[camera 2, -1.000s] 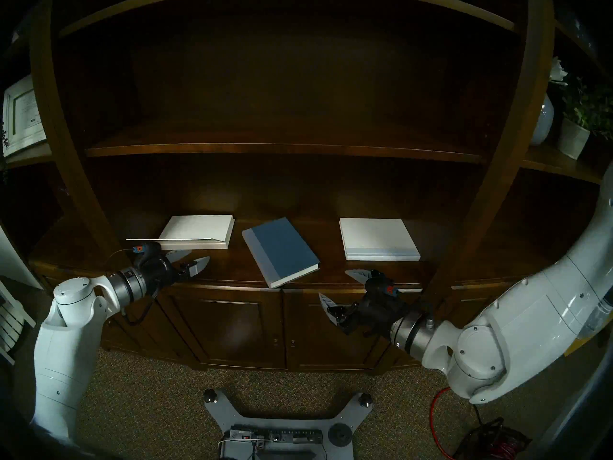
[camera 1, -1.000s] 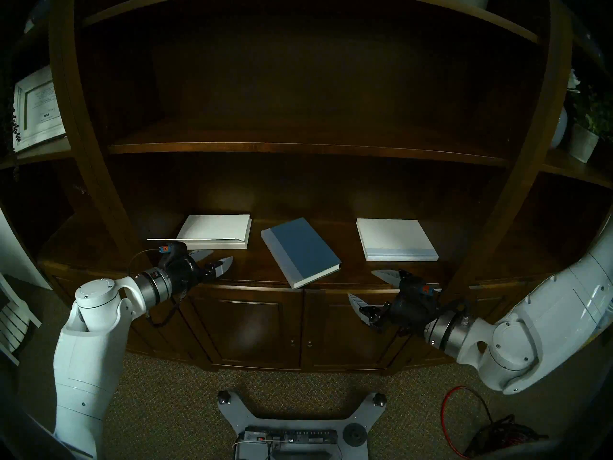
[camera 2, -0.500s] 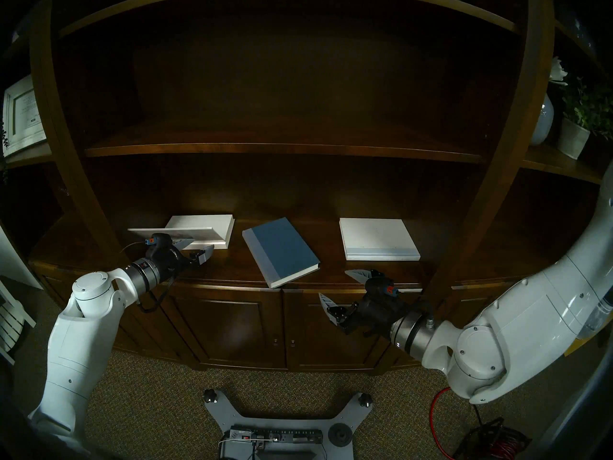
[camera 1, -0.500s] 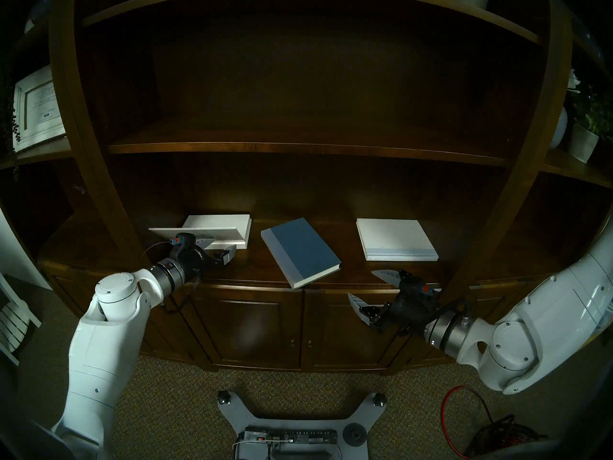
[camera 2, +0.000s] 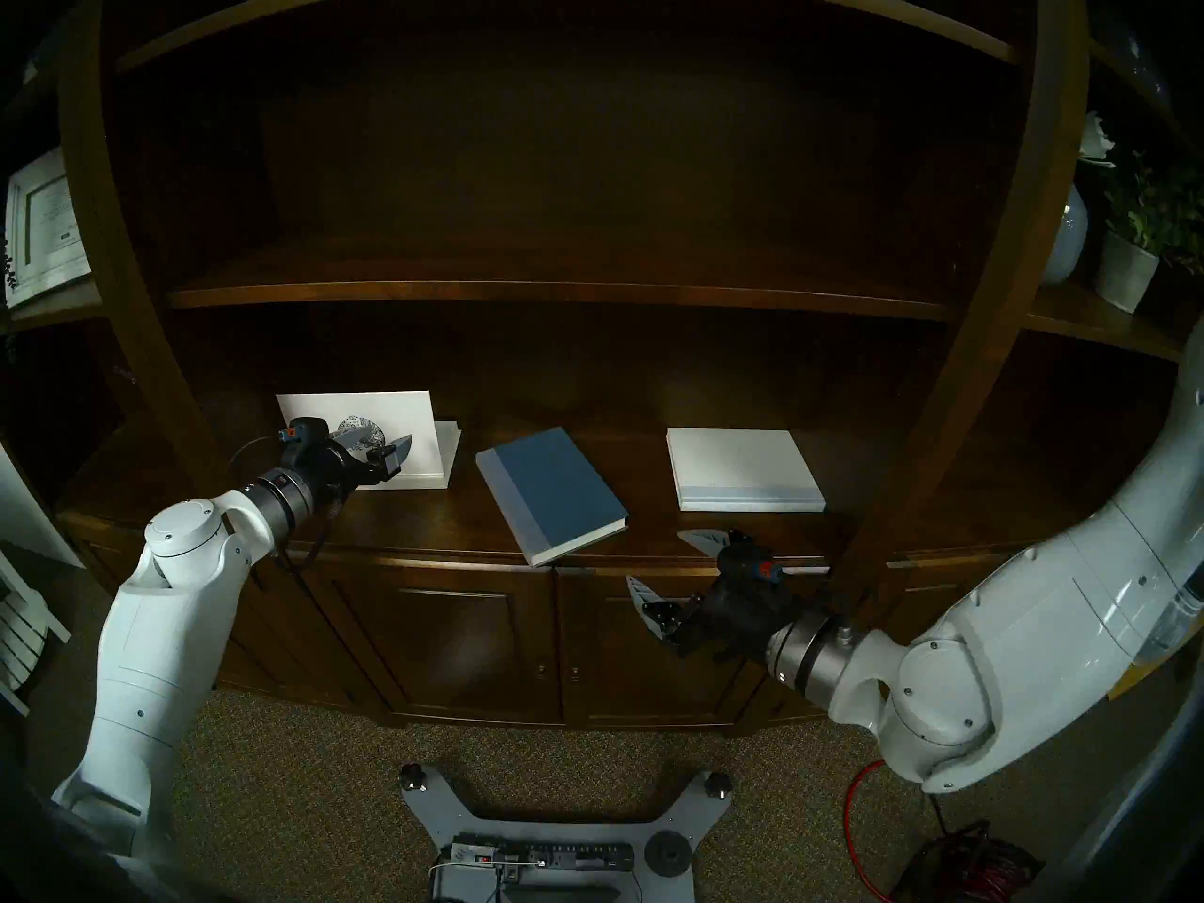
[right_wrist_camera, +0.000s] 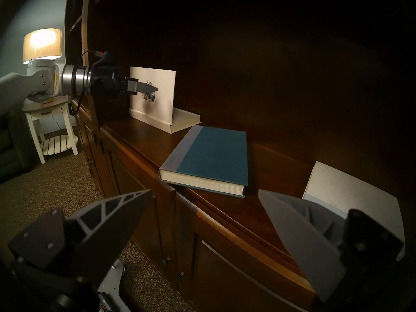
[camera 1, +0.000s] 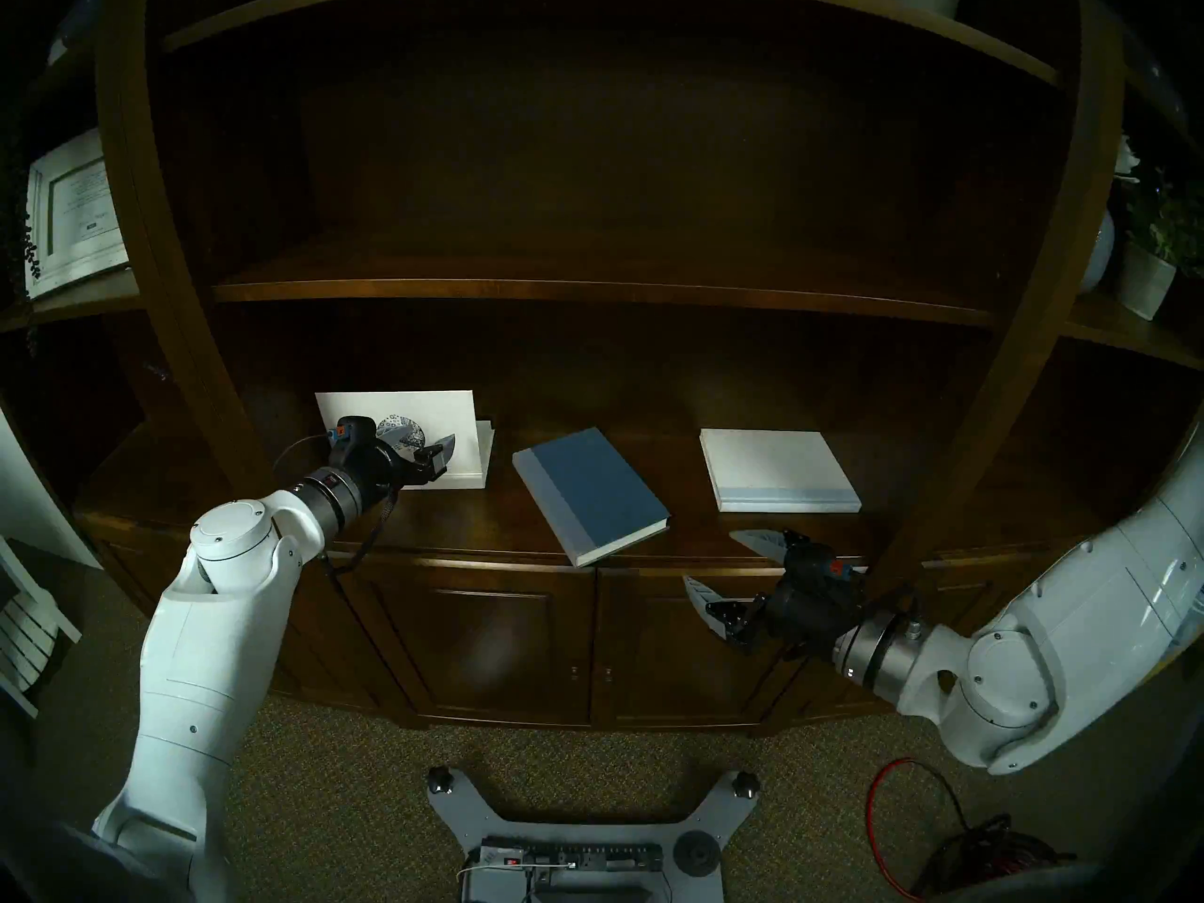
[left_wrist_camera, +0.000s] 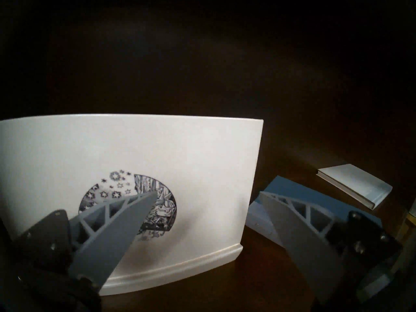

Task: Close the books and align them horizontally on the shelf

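Note:
Three books lie on the dark wooden shelf (camera 1: 456, 524) (camera 2: 423, 530) (right_wrist_camera: 146, 142). The left one is a white book (camera 1: 365, 413) (camera 2: 313, 413) (left_wrist_camera: 157, 147) (right_wrist_camera: 162, 84) with a round dark emblem; its cover stands nearly upright over the pages. My left gripper (camera 1: 427, 439) (camera 2: 383, 438) (left_wrist_camera: 208, 193) is open, and one finger looks to be touching the cover at the emblem. The blue book (camera 1: 599, 491) (camera 2: 560, 491) (right_wrist_camera: 213, 156) lies shut and skewed, its corner over the front edge. The white book with a pale blue band (camera 1: 775, 468) (camera 2: 739, 468) (right_wrist_camera: 351, 196) lies shut. My right gripper (camera 1: 709, 556) (camera 2: 655, 556) (right_wrist_camera: 204, 192) hangs open and empty at the front edge.
An upper shelf board (camera 1: 586, 292) runs above the books. Bookcase posts stand on both sides. A framed certificate (camera 1: 71, 211) is at far left, and a potted plant (camera 1: 1146, 282) at far right. The cabinet doors (camera 1: 495, 647), my base (camera 1: 573, 836) and a red cable (camera 1: 912, 817) are below.
The emblem book's cover has swung up from a low, edge-on angle to nearly upright. My left gripper moved up and deeper into the shelf with it. The right arm has not moved.

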Controlling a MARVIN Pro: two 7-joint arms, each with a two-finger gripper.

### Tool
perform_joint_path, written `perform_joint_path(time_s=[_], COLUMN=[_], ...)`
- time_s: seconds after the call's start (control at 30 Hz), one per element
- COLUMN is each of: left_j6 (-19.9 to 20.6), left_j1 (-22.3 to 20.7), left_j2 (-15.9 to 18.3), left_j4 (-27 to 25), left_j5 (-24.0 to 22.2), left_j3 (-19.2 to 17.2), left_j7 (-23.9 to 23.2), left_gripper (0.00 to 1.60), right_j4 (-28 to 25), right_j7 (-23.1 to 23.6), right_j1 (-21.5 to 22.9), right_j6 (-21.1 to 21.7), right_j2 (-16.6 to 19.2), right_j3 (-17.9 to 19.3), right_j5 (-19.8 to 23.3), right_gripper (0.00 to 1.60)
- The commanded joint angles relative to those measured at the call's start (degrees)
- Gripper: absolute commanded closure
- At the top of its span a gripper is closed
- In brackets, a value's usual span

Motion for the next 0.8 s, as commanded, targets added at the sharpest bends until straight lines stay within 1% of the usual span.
perform_joint_path(time_s=[0.0,0.17,0.2,0.23,0.27,0.4,0.47,0.5,0.53,0.57,0.6,0.67,0.7,0.73,0.77], left_j6=[-3.5,-5.1,-5.1,-5.7,-5.6,-6.4,-6.7,-6.8,-6.9,-7.3,-7.3,-7.6,-9.3,-9.3,-9.4], left_j1=[-6.1,-8.6,-10.2,-8.2,-10.2,-11.1,-12.7,-11.9,-12.4,-11.4,-11.4,-8.3,-6.8,-6.8,-5.5], left_j2=[-0.2,-0.6,-0.7,-0.5,-0.6,-0.5,-0.5,-0.4,-0.3,0.0,0.0,0.6,0.9,0.9,1.0], left_j4=[3.6,9.0,10.7,9.1,11.0,11.2,12.1,11.0,11.0,9.8,9.8,6.2,6.1,6.1,5.1], left_j5=[-0.1,0.3,0.3,-0.1,0.0,-0.5,-0.6,-1.2,-1.6,-2.0,-2.0,-3.2,-4.0,-4.0,-4.6], left_j3=[0.9,2.0,2.5,1.9,2.5,2.6,3.2,2.9,2.9,2.7,2.7,1.9,1.8,1.8,1.2], left_j7=[1.3,2.7,2.7,2.9,2.8,2.6,1.3,0.7,-0.5,-1.3,-1.3,-3.5,-5.6,-5.6,-6.9], left_gripper=[0.0,0.0,0.0,0.0,0.0,0.0,0.0,0.0,0.0,0.0,0.0,0.0,0.0,0.0,0.0], right_j4=[0.1,0.1,0.1,0.1,0.1,0.1,0.1,0.1,0.1,0.1,0.1,0.1,0.1,0.1,0.1], right_j7=[0.0,0.0,-0.1,-0.1,-0.1,-0.1,-0.1,-0.1,-0.1,-0.1,-0.1,-0.1,-0.1,-0.1,-0.1], right_j1=[0.7,0.6,0.6,0.6,0.6,0.6,0.7,0.7,0.7,0.7,0.7,0.7,0.7,0.7,0.7], right_j6=[-0.2,-0.2,-0.2,-0.2,-0.2,-0.2,-0.2,-0.2,-0.2,-0.2,-0.2,-0.2,-0.2,-0.2,-0.2], right_j2=[-0.1,-0.1,-0.1,-0.1,-0.1,-0.1,-0.1,-0.1,-0.1,-0.1,-0.1,-0.1,-0.1,-0.1,-0.1], right_j3=[0.6,0.5,0.5,0.5,0.5,0.5,0.5,0.5,0.6,0.6,0.6,0.6,0.6,0.6,0.6], right_j5=[-0.1,-0.1,-0.1,-0.1,-0.1,-0.1,-0.1,-0.1,-0.1,-0.1,-0.1,-0.1,-0.1,-0.1,-0.1], right_gripper=[0.0,0.0,0.0,0.0,0.0,0.0,0.0,0.0,0.0,0.0,0.0,0.0,0.0,0.0,0.0])
